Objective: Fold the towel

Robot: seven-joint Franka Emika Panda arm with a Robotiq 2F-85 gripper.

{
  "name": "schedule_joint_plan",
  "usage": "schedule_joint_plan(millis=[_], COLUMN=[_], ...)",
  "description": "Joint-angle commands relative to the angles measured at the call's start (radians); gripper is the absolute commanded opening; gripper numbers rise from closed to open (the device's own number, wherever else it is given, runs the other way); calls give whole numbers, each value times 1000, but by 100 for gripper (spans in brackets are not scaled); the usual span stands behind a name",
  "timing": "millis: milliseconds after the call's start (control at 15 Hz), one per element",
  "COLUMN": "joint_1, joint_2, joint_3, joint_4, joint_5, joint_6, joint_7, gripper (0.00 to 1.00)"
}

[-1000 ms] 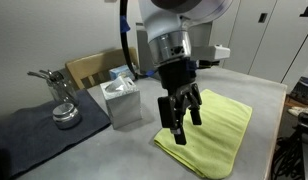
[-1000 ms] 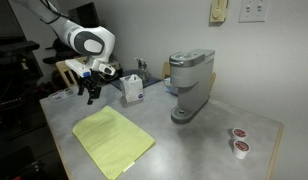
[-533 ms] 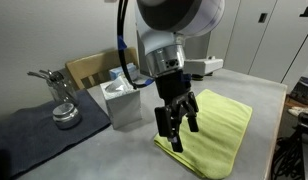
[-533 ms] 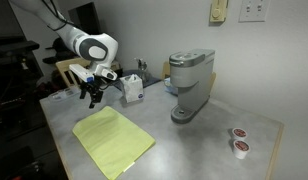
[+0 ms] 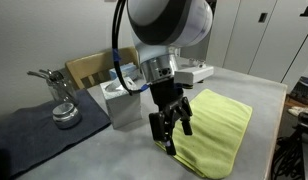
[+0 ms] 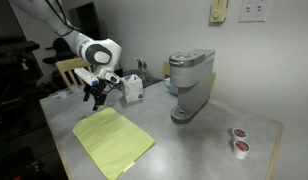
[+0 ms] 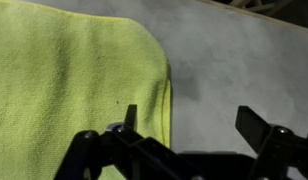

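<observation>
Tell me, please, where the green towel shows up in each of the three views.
Exterior view: the towel lies at lower right, partly behind the arm.
Exterior view: the towel lies left of centre, in the lower half.
Wrist view: the towel fills the left half.
Shared landmark: the open gripper, at the towel's edge in every view.

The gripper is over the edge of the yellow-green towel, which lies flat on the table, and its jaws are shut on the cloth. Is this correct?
Not quite: the wrist view shows the gripper open, holding nothing. It is over the edge of the towel, flat on the table.
</observation>
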Motion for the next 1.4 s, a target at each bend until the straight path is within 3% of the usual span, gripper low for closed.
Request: schedule_joint_plan(millis=[0, 1133, 1333], joint_1=[6, 4, 21], joint_2=[23, 36, 30], joint_3=[1, 5, -9], joint_4=[33, 18, -4], joint_5=[-28, -19, -46], joint_6=[-16, 4, 74], joint_7=[15, 18, 36], gripper=[100, 100, 100])
